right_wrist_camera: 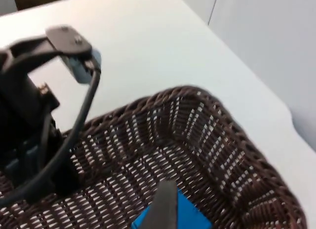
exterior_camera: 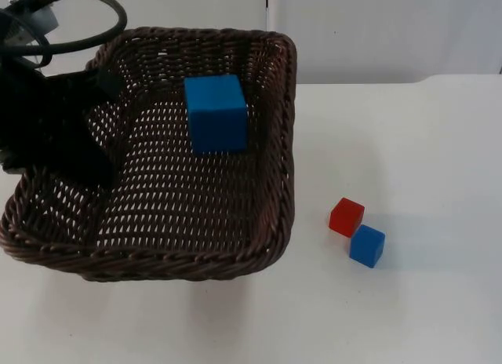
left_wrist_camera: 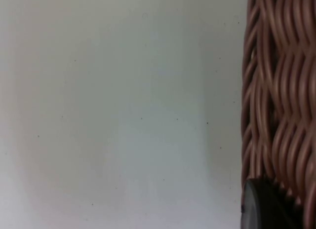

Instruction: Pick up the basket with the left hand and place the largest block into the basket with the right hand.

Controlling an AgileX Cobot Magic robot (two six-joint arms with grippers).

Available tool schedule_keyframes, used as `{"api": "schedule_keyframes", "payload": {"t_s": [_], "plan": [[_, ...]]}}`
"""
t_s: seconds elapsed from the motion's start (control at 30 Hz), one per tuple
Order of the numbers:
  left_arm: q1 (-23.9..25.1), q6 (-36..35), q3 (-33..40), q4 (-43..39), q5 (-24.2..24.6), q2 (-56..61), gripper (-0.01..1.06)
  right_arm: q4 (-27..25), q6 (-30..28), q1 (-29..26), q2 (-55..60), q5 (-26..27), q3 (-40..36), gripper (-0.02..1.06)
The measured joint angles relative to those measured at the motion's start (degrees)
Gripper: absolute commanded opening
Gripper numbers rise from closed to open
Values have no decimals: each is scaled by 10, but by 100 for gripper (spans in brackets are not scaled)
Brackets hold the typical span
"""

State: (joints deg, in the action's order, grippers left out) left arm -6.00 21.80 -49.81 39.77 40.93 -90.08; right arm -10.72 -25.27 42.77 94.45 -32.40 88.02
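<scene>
Basket (exterior_camera: 157,246) held up at its rim by left tool (exterior_camera: 98,85), big blue block (exterior_camera: 216,113) inside, right tool (right_wrist_camera: 163,211) above it, grip unclear, small red block (exterior_camera: 346,216) touching small blue block (exterior_camera: 367,245) on worktop (exterior_camera: 423,160).

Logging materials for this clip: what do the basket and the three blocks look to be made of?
The basket, held at its rim by the left gripper, looks like woven wicker or rattan: dark brown, slightly glossy strands with gaps in the weave. The large blue block lying in it, the small red block and the small blue block look matte, evenly coloured, perhaps foam or painted wood.
</scene>
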Motion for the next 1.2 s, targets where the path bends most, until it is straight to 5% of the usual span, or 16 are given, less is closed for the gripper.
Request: {"api": "schedule_keyframes", "payload": {"t_s": [0.77, 1.2], "plan": [[0, 9, 0, 14, -54, -11, 0, 1, 0, 0, -30, -8, 0, 74], [0, 120, -6, 127, -92, -125, 0, 13, 2, 0, -104, -27, 0, 74]]}}
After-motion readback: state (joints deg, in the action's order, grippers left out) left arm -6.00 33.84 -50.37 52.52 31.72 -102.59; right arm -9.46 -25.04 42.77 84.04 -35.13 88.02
